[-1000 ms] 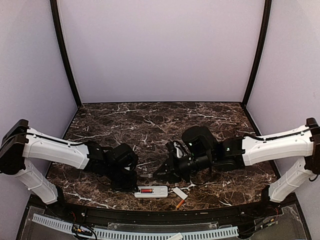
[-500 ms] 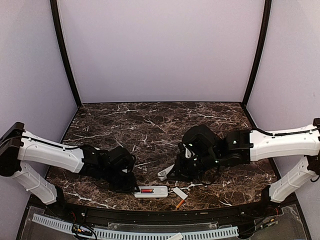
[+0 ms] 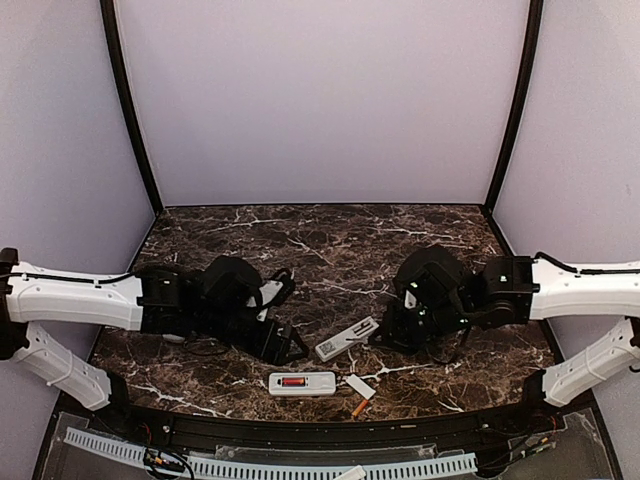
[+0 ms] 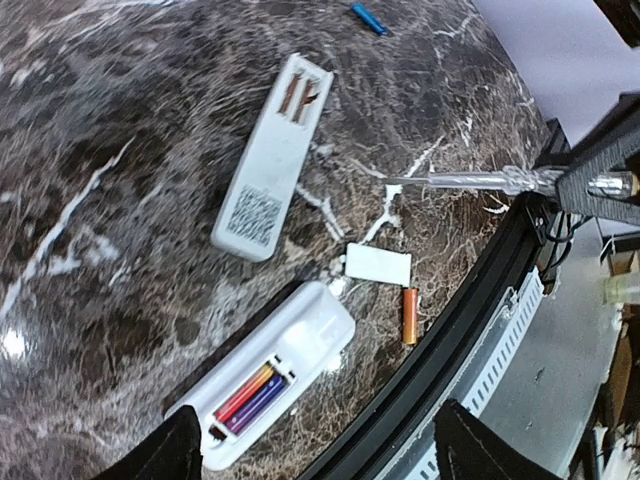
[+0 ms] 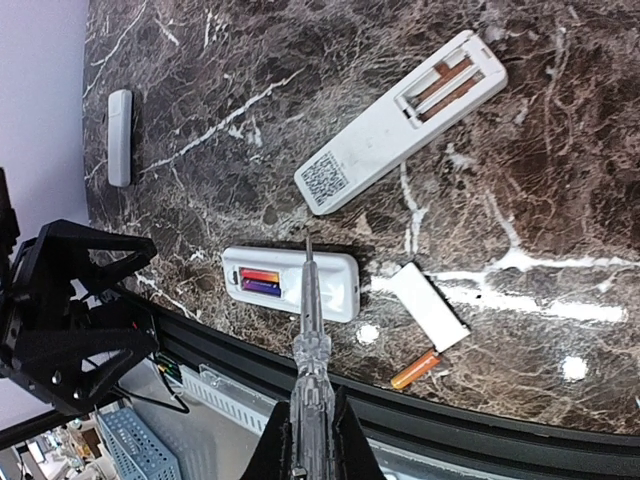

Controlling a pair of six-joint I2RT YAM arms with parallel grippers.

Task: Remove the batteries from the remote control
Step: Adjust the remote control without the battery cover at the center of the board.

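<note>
A white remote control (image 3: 302, 382) lies back up near the front edge, with a red and a blue battery (image 4: 250, 397) in its open compartment (image 5: 260, 281). A second white remote (image 3: 347, 338) lies behind it, its compartment (image 4: 300, 93) empty. One orange battery (image 4: 409, 316) lies loose beside a white cover (image 4: 378, 264). A blue battery (image 4: 368, 18) lies farther back. My left gripper (image 3: 282, 342) hovers open to the left of the remotes, holding nothing. My right gripper (image 5: 312, 440) is shut on a clear screwdriver (image 5: 312, 340), whose tip points over the loaded remote (image 5: 290, 282).
The table's black front rim (image 4: 470, 310) runs just past the loaded remote and the orange battery (image 3: 359, 407). Another small flat white piece (image 5: 119, 137) lies farther back on the left. Grey walls close in the marble table (image 3: 320, 240) on three sides.
My left gripper has opened and drawn back up from the loaded remote. My right arm has pulled away to the right, uncovering the empty remote.
</note>
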